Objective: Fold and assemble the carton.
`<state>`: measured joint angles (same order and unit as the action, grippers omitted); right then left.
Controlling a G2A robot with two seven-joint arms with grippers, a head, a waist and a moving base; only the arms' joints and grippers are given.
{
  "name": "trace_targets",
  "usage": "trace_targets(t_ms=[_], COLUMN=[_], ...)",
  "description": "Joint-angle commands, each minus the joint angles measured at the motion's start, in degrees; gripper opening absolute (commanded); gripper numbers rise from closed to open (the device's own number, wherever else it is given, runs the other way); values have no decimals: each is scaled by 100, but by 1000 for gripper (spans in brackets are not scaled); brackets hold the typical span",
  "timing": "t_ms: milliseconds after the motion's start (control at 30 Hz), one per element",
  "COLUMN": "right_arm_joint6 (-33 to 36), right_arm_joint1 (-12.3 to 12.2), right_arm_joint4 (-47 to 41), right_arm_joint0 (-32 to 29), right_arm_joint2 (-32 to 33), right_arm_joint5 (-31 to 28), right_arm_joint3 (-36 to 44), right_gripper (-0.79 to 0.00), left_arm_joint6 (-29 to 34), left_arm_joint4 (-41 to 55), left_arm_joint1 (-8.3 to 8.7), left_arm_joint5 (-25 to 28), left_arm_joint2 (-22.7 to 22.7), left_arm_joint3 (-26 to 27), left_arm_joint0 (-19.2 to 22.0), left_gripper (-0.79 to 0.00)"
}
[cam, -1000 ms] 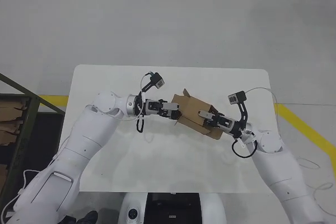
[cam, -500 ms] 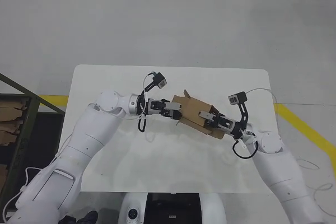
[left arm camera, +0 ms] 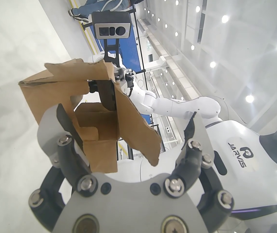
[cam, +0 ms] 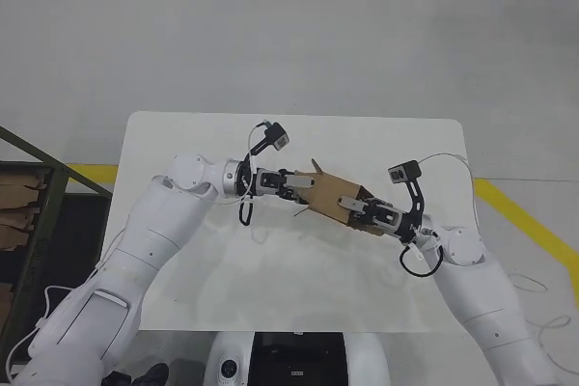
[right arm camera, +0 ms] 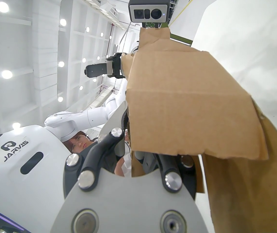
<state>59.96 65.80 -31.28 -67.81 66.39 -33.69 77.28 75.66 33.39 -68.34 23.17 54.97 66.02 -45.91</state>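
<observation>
Open brown carton point(left arm camera: 56, 90) seen from between the spread fingers of the left gripper point(left arm camera: 126, 115)
One finger point(left arm camera: 64, 120) lies against a carton wall; the other point(left arm camera: 199, 134) stands apart from the cardboard; a ragged flap point(left arm camera: 138, 132) juts between them; the right gripper point(left arm camera: 104, 95) shows dark at the carton's far end, partly behind a flap, its wrist camera point(left arm camera: 111, 29) beside it.

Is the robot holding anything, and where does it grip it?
The brown cardboard carton: the right gripper clamps its end wall, one finger inside. The left gripper is open around the other end's flap, not pinching it.
</observation>
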Motion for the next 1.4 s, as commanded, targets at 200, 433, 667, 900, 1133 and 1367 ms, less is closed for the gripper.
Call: trace_targets(t_ms=[200, 433, 667, 900, 1133, 1367], right_arm_joint6=[7, -40, -95, -221, -529, -871], right_arm_joint1=[2, 6, -7, -32, -29, 4], right_arm_joint4=[-9, -1, -39, -82, -163, -119], right_arm_joint0=[-1, 9, 15, 6, 45, 108], right_arm_joint2=[-10, -10, 95, 272, 383, 355], right_arm_joint5=[-1, 7, -35, -44, 81, 247], right_arm_joint3=[1, -53, -129, -261, -466, -614], right_gripper=[-785, -785, -785, -785, -785, -785], left_arm_joint6=[17, 53, 31, -17, -26, -33], left_arm_joint4=[-6, -14, -31, -69, -98, -94], left_arm_joint1=[-20, -40, -29, 37, 81, 81], left_arm_joint5=[6, -16, -8, 10, -27, -68], left_arm_joint2=[-20, -67, 5, 227, 328, 316], left_arm_joint3=[6, 88, 58, 116, 266, 429], left_arm_joint0=[17, -8, -31, -165, -349, -400], left_gripper=[0, 0, 0, 0, 0, 0])
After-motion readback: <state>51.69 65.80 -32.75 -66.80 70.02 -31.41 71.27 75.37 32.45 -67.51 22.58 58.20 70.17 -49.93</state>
